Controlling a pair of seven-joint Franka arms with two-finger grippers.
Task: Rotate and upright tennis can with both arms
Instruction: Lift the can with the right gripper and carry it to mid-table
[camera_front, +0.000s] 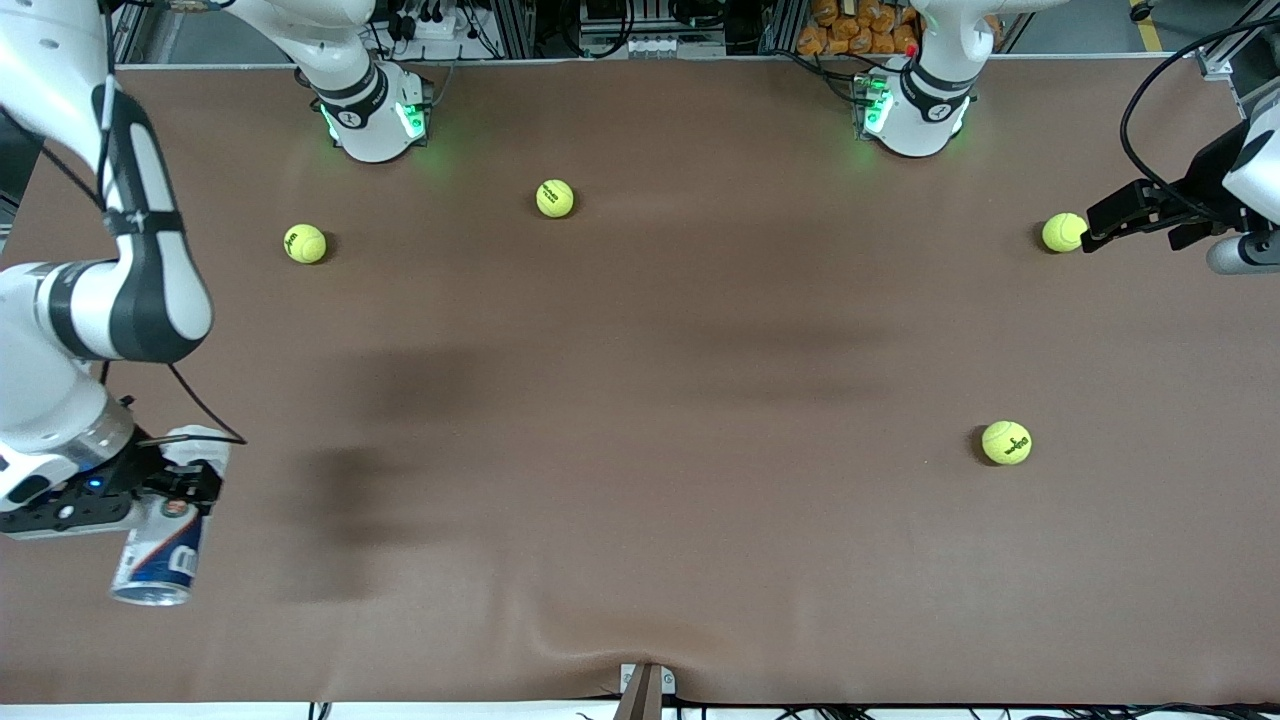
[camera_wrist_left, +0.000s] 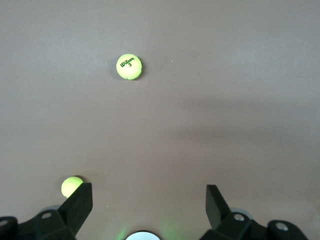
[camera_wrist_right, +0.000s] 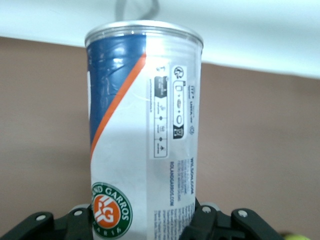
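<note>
The tennis can (camera_front: 160, 560) has a white and blue label and a silver rim that points toward the front camera. It is at the right arm's end of the table, near the front edge. My right gripper (camera_front: 185, 482) is shut on its other end. In the right wrist view the can (camera_wrist_right: 145, 115) fills the middle, with the gripper (camera_wrist_right: 142, 222) clamped round it below an orange and green round logo. My left gripper (camera_front: 1100, 225) is open and empty, high at the left arm's end, above a tennis ball (camera_front: 1063, 232). Its fingers (camera_wrist_left: 80, 202) stand wide apart.
Three more tennis balls lie on the brown table: one (camera_front: 304, 243) and another (camera_front: 554, 198) near the right arm's base, and a third (camera_front: 1006, 442) nearer the front camera toward the left arm's end. The left wrist view shows two balls (camera_wrist_left: 129, 66) (camera_wrist_left: 71, 186).
</note>
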